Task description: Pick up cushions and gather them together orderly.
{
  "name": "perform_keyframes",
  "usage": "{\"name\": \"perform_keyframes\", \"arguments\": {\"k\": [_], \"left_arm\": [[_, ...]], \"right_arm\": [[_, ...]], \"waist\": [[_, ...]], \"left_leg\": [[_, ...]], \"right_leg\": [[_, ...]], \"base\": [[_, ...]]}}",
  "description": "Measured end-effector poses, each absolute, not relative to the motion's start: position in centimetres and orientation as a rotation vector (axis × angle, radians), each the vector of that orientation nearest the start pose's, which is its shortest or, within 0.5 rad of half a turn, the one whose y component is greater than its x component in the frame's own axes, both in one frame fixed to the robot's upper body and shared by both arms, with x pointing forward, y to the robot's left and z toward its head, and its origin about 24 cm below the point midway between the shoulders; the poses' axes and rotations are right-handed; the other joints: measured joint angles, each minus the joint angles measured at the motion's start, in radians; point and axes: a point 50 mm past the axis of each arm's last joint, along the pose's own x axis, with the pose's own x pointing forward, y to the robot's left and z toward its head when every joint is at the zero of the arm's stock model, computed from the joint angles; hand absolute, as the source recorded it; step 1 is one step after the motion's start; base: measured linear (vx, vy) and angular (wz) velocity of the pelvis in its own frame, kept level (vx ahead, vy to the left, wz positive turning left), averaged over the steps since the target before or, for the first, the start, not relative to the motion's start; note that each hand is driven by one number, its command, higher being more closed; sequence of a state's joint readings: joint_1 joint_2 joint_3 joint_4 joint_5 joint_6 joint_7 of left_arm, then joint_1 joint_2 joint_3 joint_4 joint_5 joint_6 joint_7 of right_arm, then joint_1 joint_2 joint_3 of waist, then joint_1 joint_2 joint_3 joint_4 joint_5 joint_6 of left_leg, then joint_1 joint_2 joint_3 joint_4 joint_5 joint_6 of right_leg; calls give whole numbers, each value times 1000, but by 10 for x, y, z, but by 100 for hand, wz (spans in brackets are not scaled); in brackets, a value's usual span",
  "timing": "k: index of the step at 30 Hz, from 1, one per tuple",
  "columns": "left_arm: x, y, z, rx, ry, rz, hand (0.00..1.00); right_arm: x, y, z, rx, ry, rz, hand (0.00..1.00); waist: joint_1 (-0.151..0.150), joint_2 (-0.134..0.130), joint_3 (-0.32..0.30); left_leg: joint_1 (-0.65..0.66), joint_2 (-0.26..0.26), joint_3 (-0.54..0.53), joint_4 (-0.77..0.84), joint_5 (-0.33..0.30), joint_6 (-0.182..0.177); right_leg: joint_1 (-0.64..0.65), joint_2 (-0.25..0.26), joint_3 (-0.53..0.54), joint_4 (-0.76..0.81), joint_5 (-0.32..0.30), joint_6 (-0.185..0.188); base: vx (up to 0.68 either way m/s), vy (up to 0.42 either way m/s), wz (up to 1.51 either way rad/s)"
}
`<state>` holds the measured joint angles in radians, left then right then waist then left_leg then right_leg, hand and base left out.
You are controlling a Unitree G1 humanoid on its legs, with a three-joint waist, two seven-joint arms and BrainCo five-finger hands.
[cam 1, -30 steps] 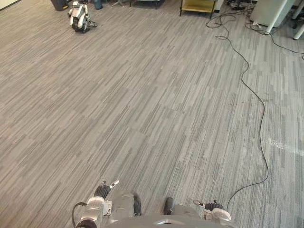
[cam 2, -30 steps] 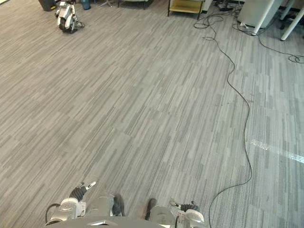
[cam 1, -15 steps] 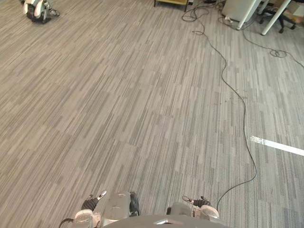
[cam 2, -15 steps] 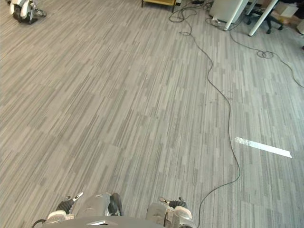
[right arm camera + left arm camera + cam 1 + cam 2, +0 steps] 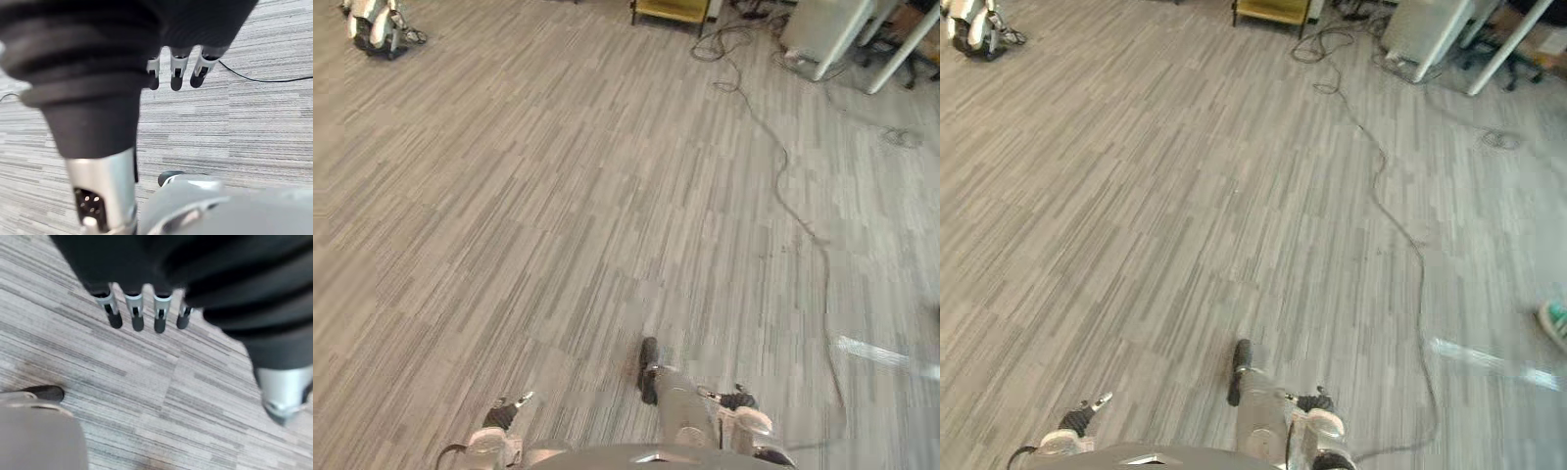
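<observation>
No cushion is in sight on the grey striped carpet. My left hand hangs low at the bottom left of the eye views. Its wrist view shows straight fingers over bare carpet, holding nothing. My right hand hangs at the bottom right, and its fingers are also straight and empty above the floor.
A small white and black wheeled machine stands at the far left. A yellow low shelf and white table legs line the back edge. A white tape strip and a teal shoe lie to the right.
The whole picture has shifted, so the camera has moved. Both hands stay low at the bottom edge with nothing in them.
</observation>
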<state>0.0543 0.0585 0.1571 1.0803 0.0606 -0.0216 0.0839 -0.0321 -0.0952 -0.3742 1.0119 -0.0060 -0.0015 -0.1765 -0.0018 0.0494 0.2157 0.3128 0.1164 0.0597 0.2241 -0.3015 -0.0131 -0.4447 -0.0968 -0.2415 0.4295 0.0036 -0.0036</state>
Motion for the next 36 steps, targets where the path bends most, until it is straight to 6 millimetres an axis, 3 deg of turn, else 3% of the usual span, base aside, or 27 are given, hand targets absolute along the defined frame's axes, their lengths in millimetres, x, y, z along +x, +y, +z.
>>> {"name": "perform_keyframes", "arguments": {"k": [1, 2, 4, 5, 6, 8, 10, 11, 12, 13, 14, 16, 17, 19, 20, 21, 23, 24, 25, 26, 27, 28, 29, 32, 34, 36], "left_arm": [[98, 195, -162, 66, 1109, 226, 0], [99, 195, -162, 65, 1108, 225, 0], [102, 199, -160, 48, 1091, 253, 0], [102, 200, -160, 44, 1087, 258, 0], [105, 201, -158, 43, 1073, 262, 0], [110, 203, -155, 44, 1047, 271, 0], [114, 203, -153, 49, 1029, 266, 0], [115, 203, -153, 51, 1024, 263, 0], [115, 203, -152, 51, 1021, 264, 0], [116, 203, -152, 50, 1020, 265, 0], [114, 203, -153, 49, 1026, 268, 0], [110, 201, -154, 37, 1035, 272, 0], [101, 206, -156, 40, 1052, 289, 0], [102, 209, -155, 41, 1048, 298, 0], [97, 212, -156, 33, 1068, 318, 0], [92, 216, -157, 32, 1080, 333, 0], [85, 219, -158, 40, 1099, 338, 0], [77, 217, -161, 42, 1126, 334, 0], [73, 218, -162, 58, 1140, 321, 0], [75, 222, -161, 78, 1140, 314, 0], [75, 226, -160, 95, 1145, 311, 0], [73, 227, -161, 95, 1152, 314, 0], [73, 226, -161, 94, 1153, 313, 0], [74, 223, -162, 95, 1156, 299, 0], [77, 221, -162, 91, 1152, 296, 0], [82, 216, -162, 80, 1142, 285, 0]], "right_arm": [[132, -241, -141, 24, 967, -552, 0], [130, -241, -141, 28, 971, -556, 0], [121, -241, -144, 26, 987, -562, 0], [120, -240, -144, 17, 990, -557, 0], [117, -240, -145, 10, 994, -552, 0], [114, -237, -146, 22, 1007, -553, 0], [111, -236, -148, 35, 1014, -558, 0], [114, -231, -148, 56, 1008, -555, 0], [114, -229, -149, 61, 1010, -554, 0], [114, -224, -150, 74, 1013, -550, 0], [114, -223, -150, 80, 1014, -550, 0], [114, -221, -150, 76, 1018, -542, 0], [112, -215, -152, 69, 1030, -516, 0], [117, -209, -152, 81, 1027, -504, 0], [122, -201, -152, 100, 1021, -490, 0], [122, -195, -153, 116, 1023, -481, 0], [119, -192, -155, 127, 1037, -481, 0], [111, -193, -157, 121, 1063, -485, 0], [111, -195, -158, 117, 1064, -485, 0], [110, -193, -158, 121, 1067, -480, 0], [107, -194, -159, 120, 1077, -483, 0], [104, -199, -159, 112, 1083, -491, 0], [104, -201, -159, 103, 1080, -490, 0], [114, -204, -155, 94, 1045, -482, 0], [122, -206, -152, 98, 1013, -469, 0], [131, -212, -148, 103, 980, -484, 0]], "waist": [[-3, 10, -6], [-5, 11, -6], [-6, 17, -7], [-4, 19, -8], [-2, 25, -11], [14, 8, -4], [39, 10, -8], [44, 8, -7], [46, 6, -6], [55, -1, -6], [61, -3, -5], [71, -9, -8], [86, -29, -24], [91, -45, -21], [94, -59, -19], [97, -82, -26], [113, -103, -53], [113, -97, -93], [103, -98, -106], [98, -109, -97], [82, -125, -93], [78, -126, -85], [76, -122, -83], [56, -105, -73], [43, -94, -63], [28, -68, -43]], "left_leg": [[-23, 27, -36, 83, 38, -50], [-31, 35, -44, 118, 52, -62], [-149, 78, -89, 436, 235, -148], [-191, 93, -87, 528, 294, -166], [-292, 131, -35, 719, 241, -139], [-428, 143, 68, 821, 115, -78], [-517, 135, 142, 738, 44, -38], [-569, 117, 166, 623, 25, -31], [-585, 105, 172, 567, 25, -35], [-612, 67, 184, 384, 43, -35], [-620, 28, 178, 179, 110, -42], [-614, 0, 180, 71, 249, -43], [-603, -36, 209, 80, 294, 19], [-640, -28, 222, 169, 238, 52], [-641, -10, 246, 259, 188, 63], [-642, -8, 253, 329, 184, 61], [-625, -20, 253, 359, 162, 60], [-582, -31, 239, 307, 89, 56], [-536, -54, 239, 255, 15, 85], [-519, -75, 244, 250, 11, 85], [-480, -104, 240, 237, -4, 97], [-386, -126, 238, 191, -18, 101], [-346, -130, 238, 166, -20, 101], [-197, -132, 237, 51, -19, 100], [-153, -122, 235, 14, -22, 95], [-95, -103, 221, -32, -22, 92]], "right_leg": [[18, 10, -23, 42, -55, -5], [30, 15, -29, 45, -67, -8], [141, 39, -64, 20, -128, -27], [172, 50, -63, 1, -139, -32], [245, 72, -66, -40, -160, -46], [377, 78, -65, -125, -176, -40], [454, 66, -61, -175, -180, -29], [493, 50, -60, -198, -187, -9], [506, 42, -60, -205, -190, 0], [534, 12, -55, -218, -210, 28], [571, -13, -48, -240, -228, 56], [606, -41, -32, -264, -244, 81], [639, -66, 2, -314, -253, 75], [648, -59, 41, -346, -194, 46], [679, -67, 78, -363, -133, 61], [690, -84, 102, -348, -93, 66], [660, -99, 145, -268, -70, 95], [593, -108, 173, -125, -77, 116], [503, -127, 193, 76, -89, 155], [454, -152, 211, 189, -88, 169], [370, -182, 212, 399, -72, 192], [308, -195, 157, 577, -112, 143], [292, -192, 130, 611, -144, 118], [171, -135, -11, 551, -286, 47], [107, -98, -59, 406, -297, 32], [58, -36, -79, 92, -209, 27]], "base": [[439, -209, 14], [541, -252, 29], [460, -191, 25], [489, -140, 12], [552, -102, 8], [517, -67, 7], [463, 53, -11], [417, 113, -10], [419, 163, -3], [442, 215, -4], [458, 243, -8], [476, 252, -18], [574, 250, -20], [547, 225, -17], [573, 281, -24], [535, 267, -34], [319, 146, -45], [481, 214, -41], [410, 180, -23], [456, 168, 11], [334, 66, 14], [346, 58, 11], [292, 45, -3], [353, 35, -1], [293, -27, 8], [409, -82, 32]]}}
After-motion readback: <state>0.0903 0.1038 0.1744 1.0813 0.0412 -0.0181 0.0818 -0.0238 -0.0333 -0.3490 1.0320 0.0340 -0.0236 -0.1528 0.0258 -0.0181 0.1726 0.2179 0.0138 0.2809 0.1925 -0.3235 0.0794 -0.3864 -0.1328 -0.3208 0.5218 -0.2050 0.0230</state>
